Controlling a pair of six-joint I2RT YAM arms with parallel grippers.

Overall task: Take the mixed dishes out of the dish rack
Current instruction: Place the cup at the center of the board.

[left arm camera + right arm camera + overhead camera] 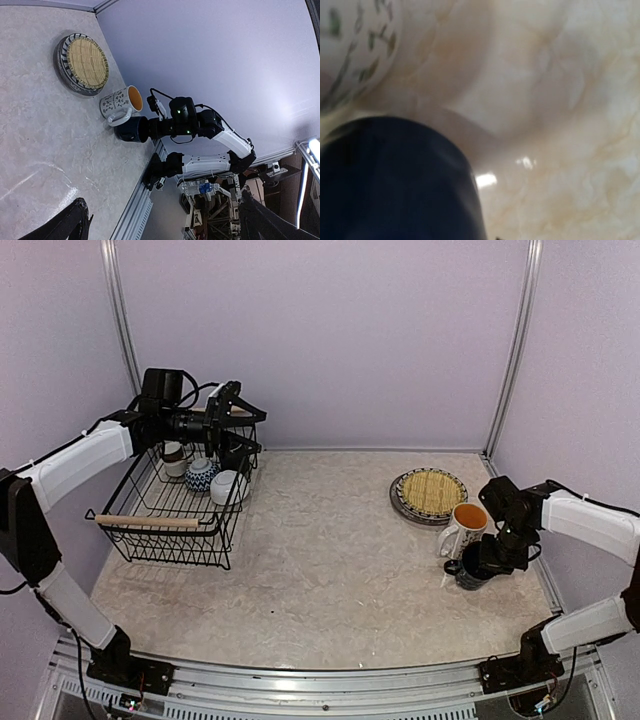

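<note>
Crockery is split between two places: a dark mug, a white orange-lined mug and a woven-look plate stacked on a striped plate stand at the right of the surface. A small brown-white cup, a blue patterned bowl and a white bowl sit at the far end of the dish rack on the left. The right fingers are closed narrow on the dark mug's rim, just beside the orange-lined mug; whether its base rests fully on the surface cannot be told. Setting it down looks like the step in hand, which likely calls for a flat base first, then a release and a straight lift clear of the neighbouring mug. The left fingers are spread wide and empty above the rack's far end, well placed for the next piece.
</note>
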